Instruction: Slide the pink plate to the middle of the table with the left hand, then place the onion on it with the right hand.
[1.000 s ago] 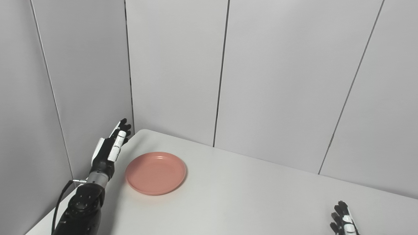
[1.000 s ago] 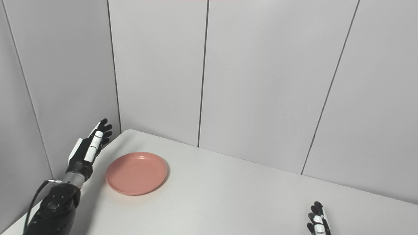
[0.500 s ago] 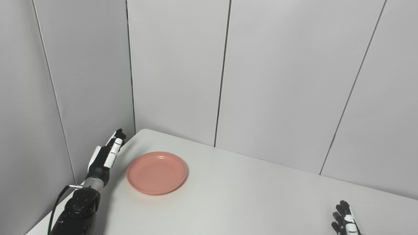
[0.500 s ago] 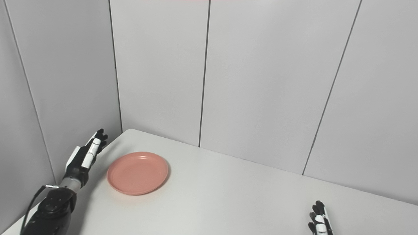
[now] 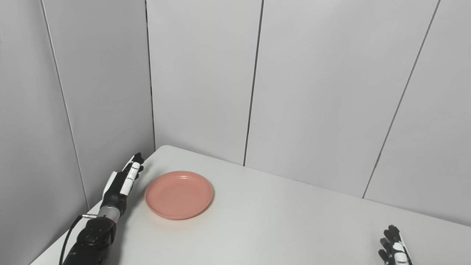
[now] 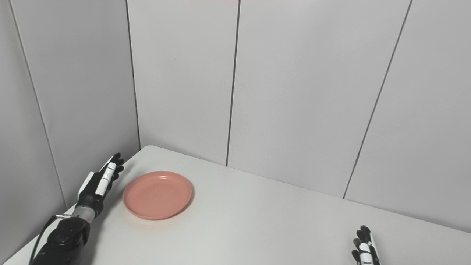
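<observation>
Step one pending: left hand (image 5: 123, 180), fingers extended together, just beside pink plate (image 5: 179, 194), not touching. Next: contact rim, push toward table (image 5: 279, 228) middle. Right hand (image 5: 395, 248) barely visible, apparently empty

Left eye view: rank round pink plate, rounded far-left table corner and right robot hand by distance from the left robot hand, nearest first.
From the left robot hand:
1. Rounded far-left table corner, just beyond its fingertips; too close to call against the plate.
2. Round pink plate, just to its right on the white table.
3. Right robot hand, bottom-right edge, clearly farthest.

Right hand (image 5: 394, 250) cut off by bottom edge, only fingertips visible; hand open.
</observation>
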Robot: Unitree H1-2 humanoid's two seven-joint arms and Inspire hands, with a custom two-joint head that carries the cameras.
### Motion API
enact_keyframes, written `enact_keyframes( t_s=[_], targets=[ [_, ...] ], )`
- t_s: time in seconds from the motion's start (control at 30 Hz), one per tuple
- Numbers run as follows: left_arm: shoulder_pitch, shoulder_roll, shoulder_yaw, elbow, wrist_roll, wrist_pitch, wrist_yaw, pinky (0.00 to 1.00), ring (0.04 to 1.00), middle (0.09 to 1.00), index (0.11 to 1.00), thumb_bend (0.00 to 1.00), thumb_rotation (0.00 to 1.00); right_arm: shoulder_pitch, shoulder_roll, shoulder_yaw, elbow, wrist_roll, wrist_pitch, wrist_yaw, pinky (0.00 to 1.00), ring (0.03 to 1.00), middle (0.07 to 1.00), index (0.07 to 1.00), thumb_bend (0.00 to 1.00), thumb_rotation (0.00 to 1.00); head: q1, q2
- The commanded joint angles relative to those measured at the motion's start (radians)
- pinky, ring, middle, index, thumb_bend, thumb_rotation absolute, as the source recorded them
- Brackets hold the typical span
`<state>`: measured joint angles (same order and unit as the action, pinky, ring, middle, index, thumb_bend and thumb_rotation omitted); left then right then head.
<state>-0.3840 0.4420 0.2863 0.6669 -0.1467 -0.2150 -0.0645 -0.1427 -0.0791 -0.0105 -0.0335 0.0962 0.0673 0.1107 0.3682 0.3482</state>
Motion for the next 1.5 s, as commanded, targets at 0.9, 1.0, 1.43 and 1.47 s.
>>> enact_keyframes(
  t_s=[0.9, 1.0, 1.43, 1.47],
  targets=[
    [-0.066, -0.035, -0.030, 0.010, 0.008, -0.013, 0.030, 1.00, 1.000, 0.990, 0.990, 0.65, 1.00, -0.010, -0.003, -0.006, -0.088, 0.019, 0.047, 0.003, 1.00, 1.000, 1.000, 1.000, 0.22, 1.00, -0.001, 0.027],
    [-0.063, -0.042, -0.035, 0.001, 0.009, -0.008, 0.036, 1.00, 0.994, 0.987, 0.982, 0.63, 1.00, -0.009, -0.003, -0.005, -0.091, 0.018, 0.048, 0.002, 1.00, 1.000, 1.000, 1.000, 0.22, 1.00, -0.001, 0.029],
    [-0.055, -0.061, -0.071, -0.020, 0.029, -0.011, 0.053, 1.00, 0.965, 0.964, 0.972, 0.61, 1.00, -0.008, -0.005, -0.005, -0.091, 0.022, 0.046, 0.007, 1.00, 1.000, 1.000, 1.000, 0.24, 1.00, -0.007, 0.036],
    [-0.057, -0.065, -0.070, -0.019, 0.023, -0.014, 0.049, 0.99, 0.964, 0.964, 0.970, 0.61, 1.00, -0.008, -0.005, -0.005, -0.090, 0.021, 0.044, 0.007, 1.00, 1.000, 1.000, 1.000, 0.24, 1.00, -0.006, 0.037]
  ],
)
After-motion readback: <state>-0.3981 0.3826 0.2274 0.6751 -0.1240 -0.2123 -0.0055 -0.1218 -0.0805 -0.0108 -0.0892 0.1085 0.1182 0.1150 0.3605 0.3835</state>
